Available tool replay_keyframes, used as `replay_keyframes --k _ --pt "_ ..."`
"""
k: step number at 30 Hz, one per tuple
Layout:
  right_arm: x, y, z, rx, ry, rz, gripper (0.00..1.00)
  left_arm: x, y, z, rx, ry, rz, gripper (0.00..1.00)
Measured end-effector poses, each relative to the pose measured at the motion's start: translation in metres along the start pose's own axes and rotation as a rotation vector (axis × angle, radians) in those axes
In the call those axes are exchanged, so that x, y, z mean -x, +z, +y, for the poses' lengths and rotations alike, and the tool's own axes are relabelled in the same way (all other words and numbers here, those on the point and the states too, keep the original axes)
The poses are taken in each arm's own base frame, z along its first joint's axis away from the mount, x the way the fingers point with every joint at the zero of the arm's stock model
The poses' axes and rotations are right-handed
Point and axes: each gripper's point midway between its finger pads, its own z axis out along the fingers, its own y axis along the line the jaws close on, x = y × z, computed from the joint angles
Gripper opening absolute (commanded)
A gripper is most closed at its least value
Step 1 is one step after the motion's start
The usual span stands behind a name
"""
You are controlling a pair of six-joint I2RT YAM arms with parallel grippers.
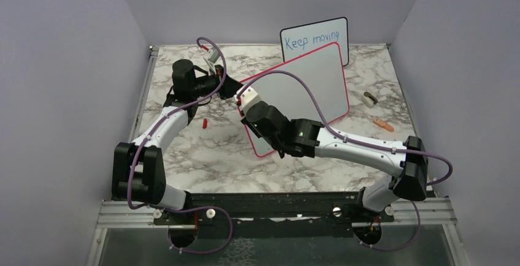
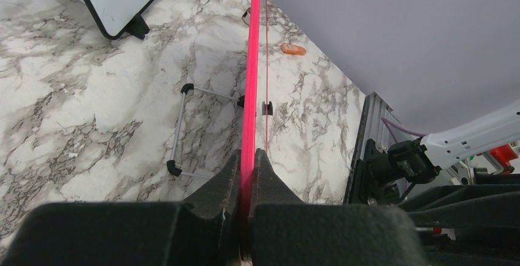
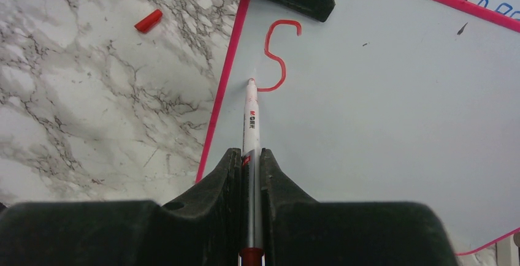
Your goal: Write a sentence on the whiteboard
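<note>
Marble-patterned counter [image 1: 202, 149] fills a booth with pale lilac walls. Near its middle stands the whiteboard [image 1: 313, 82], pink-framed and leaning back. Behind it a smaller black-framed board [image 1: 314, 39] shows blue writing. The left gripper [image 2: 248, 162] is clamped tight on the pink frame at the whiteboard's left edge. The right gripper [image 3: 250, 155] is closed around a marker [image 3: 251, 119], whose tip rests on the white surface just beside the lower tail of a red S. That one letter is all of the sentence [image 3: 277, 57] on the board. A red cap [image 3: 149, 20] lies on the counter left of the frame.
</note>
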Motion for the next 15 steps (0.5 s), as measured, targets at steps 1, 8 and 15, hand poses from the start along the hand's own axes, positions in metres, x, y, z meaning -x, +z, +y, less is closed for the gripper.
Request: replay_keyframes --k 1,8,15 --pt "0.001 0.0 0.0 0.0 0.005 -0.005 0.0 0.0 0.0 0.0 0.0 0.001 0.0 0.0" --pt "0.003 -0.002 -0.001 0.001 0.035 -0.042 0.0 0.0 0.0 -0.001 -0.002 0.001 -0.001 0.0" --pt "0.004 -0.014 -0.011 -0.008 0.063 -0.066 0.0 0.0 0.001 -0.001 -0.002 0.0 -0.001 0.0"
